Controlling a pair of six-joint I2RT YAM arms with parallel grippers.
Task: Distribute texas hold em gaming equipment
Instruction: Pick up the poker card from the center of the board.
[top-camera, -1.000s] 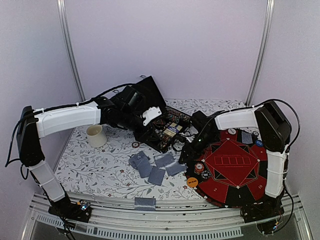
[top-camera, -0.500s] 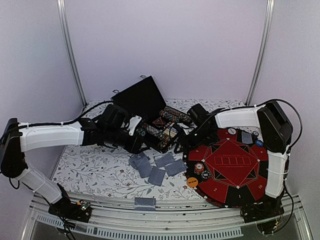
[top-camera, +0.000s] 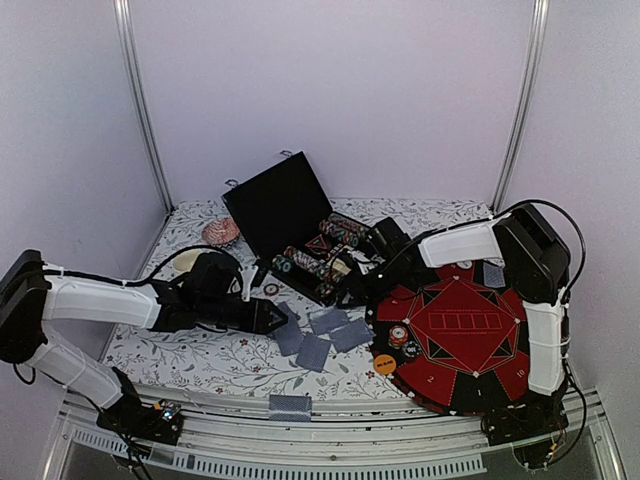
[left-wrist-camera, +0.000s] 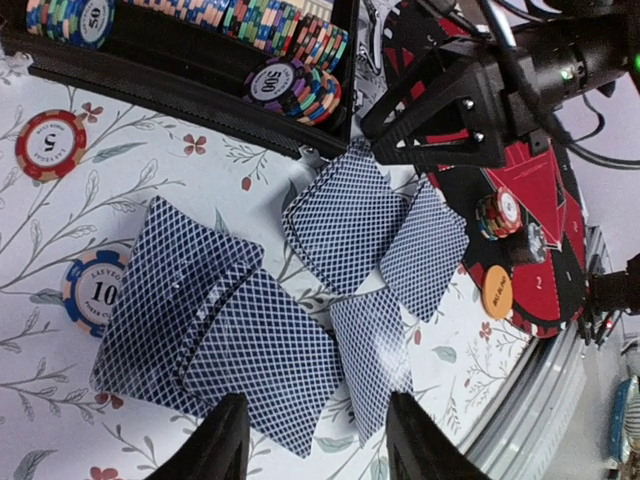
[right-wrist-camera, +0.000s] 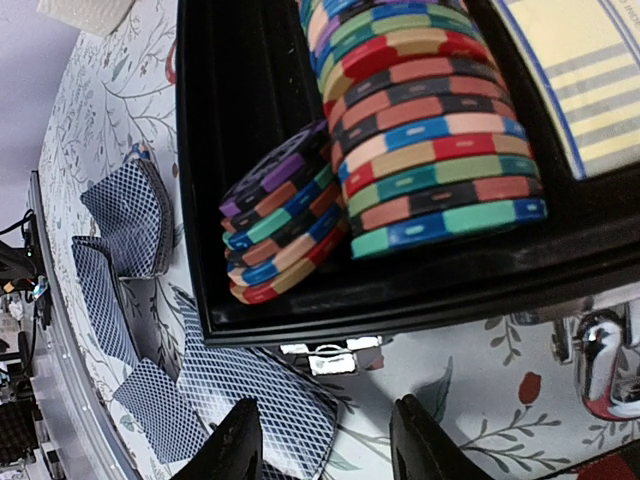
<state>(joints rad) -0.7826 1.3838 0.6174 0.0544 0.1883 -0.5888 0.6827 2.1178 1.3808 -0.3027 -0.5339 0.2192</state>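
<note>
Several grey-blue-backed cards (top-camera: 315, 335) lie loose on the floral cloth in front of the open black case (top-camera: 285, 205), which holds rows of poker chips (top-camera: 325, 255). My left gripper (top-camera: 272, 318) is open and empty, low over the left cards (left-wrist-camera: 230, 330), fingertips at the view's lower edge (left-wrist-camera: 318, 450). A red 5 chip (left-wrist-camera: 50, 143) and a blue 10 chip (left-wrist-camera: 100, 293) lie loose beside the cards. My right gripper (top-camera: 352, 290) is open and empty at the case's front rim, over a card (right-wrist-camera: 260, 400), with chip stacks (right-wrist-camera: 430, 130) just ahead. An orange button (top-camera: 385, 365) and a small chip stack (top-camera: 400, 337) sit on the red game mat (top-camera: 460, 335).
A cream cup (top-camera: 186, 262) stands partly behind my left arm, and a pink patterned dish (top-camera: 221, 232) stands at the back left. One card (top-camera: 290, 407) lies on the front rail. The right gripper's black fingers (left-wrist-camera: 440, 110) show close beyond the cards in the left wrist view.
My left arm swung away from the case, down and toward the near side, and now hovers low by the cards, uncovering the dish. My right gripper shifted slightly left toward the case front.
</note>
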